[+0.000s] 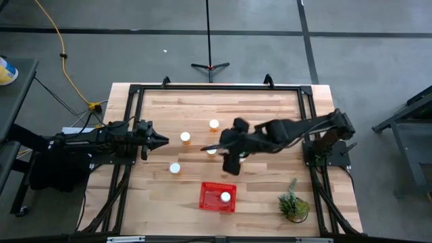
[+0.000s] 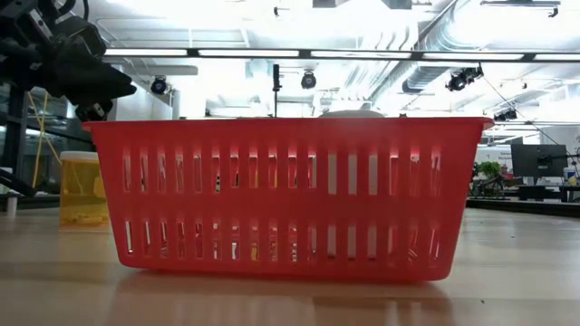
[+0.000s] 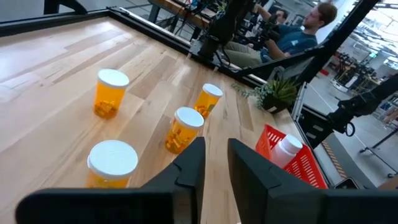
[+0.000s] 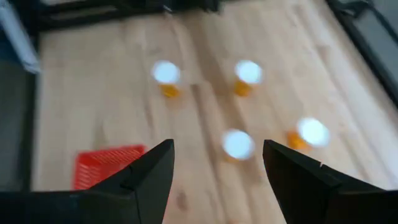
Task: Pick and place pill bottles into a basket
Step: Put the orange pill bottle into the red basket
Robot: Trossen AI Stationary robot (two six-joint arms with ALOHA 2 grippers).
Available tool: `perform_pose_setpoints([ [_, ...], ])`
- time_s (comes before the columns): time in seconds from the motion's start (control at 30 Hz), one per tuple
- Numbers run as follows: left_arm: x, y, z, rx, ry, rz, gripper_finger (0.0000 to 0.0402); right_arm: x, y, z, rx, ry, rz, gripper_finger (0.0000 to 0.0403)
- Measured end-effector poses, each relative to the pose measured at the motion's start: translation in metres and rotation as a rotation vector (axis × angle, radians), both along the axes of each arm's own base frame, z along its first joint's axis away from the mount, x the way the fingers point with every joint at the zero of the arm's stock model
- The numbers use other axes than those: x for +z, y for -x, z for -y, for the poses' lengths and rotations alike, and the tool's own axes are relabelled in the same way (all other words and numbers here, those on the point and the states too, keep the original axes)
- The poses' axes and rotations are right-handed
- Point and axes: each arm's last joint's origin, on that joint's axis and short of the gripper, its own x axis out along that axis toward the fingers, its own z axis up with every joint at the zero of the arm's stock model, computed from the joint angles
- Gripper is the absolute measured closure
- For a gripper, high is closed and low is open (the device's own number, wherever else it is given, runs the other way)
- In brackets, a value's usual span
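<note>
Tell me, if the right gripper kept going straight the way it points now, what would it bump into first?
Probably a pill bottle. The right gripper is open, and that white-capped bottle sits on the table, ahead of its fingers. How far off it is, I can't tell, so this is a guess.

You see five upright white-capped amber pill bottles [image 1: 185, 137] loosely grouped around the tabletop's middle, and one more lying in the red mesh basket [image 1: 208, 196] near the front edge.
</note>
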Motion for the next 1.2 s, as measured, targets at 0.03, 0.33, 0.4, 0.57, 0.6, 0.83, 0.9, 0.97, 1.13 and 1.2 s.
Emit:
perform_pose_setpoints([
  [0.03, 0.0, 0.0, 0.0, 0.001, 0.003, 0.0, 0.0298, 0.001, 0.004, 0.005, -0.011, 0.022, -0.024, 0.0167],
  [0.33, 0.0, 0.0, 0.0, 0.003, 0.015, -0.001, 0.0305, -0.003, 0.024, 0.043, -0.02, 0.057, -0.236, 0.0167],
  [0.4, 0.0, 0.0, 0.0, 0.003, 0.015, 0.0, 0.0305, -0.009, 0.022, 0.05, -0.005, 0.042, -0.259, 0.0166],
  [0.57, 0.0, 0.0, 0.0, 0.007, 0.015, 0.0, 0.0305, -0.031, 0.027, 0.072, -0.003, 0.041, -0.346, 0.0166],
  [0.6, 0.0, 0.0, 0.0, 0.009, 0.015, 0.0, 0.0305, -0.037, 0.029, 0.077, 0.002, 0.022, -0.361, 0.0166],
  [0.83, 0.0, 0.0, -0.002, 0.087, 0.031, 0.002, 0.0305, -0.076, 0.045, 0.099, 0.02, -0.133, -0.332, 0.0166],
  [0.9, 0.0, 0.0, -0.003, 0.099, 0.031, 0.002, 0.0305, -0.088, 0.047, 0.1, 0.063, -0.194, -0.312, 0.0165],
  [0.97, 0.0, 0.0, -0.003, 0.111, 0.029, 0.002, 0.0305, -0.098, 0.05, 0.1, 0.098, -0.239, -0.312, 0.0162],
  [1.13, 0.0, 0.0, -0.004, 0.134, 0.024, 0.002, 0.0305, -0.106, 0.051, 0.101, 0.094, -0.253, -0.32, 0.0158],
  [1.2, 0.0, 0.0, -0.004, 0.139, 0.023, 0.0, 0.0305, -0.106, 0.051, 0.101, 0.077, -0.253, -0.32, 0.0159],
])
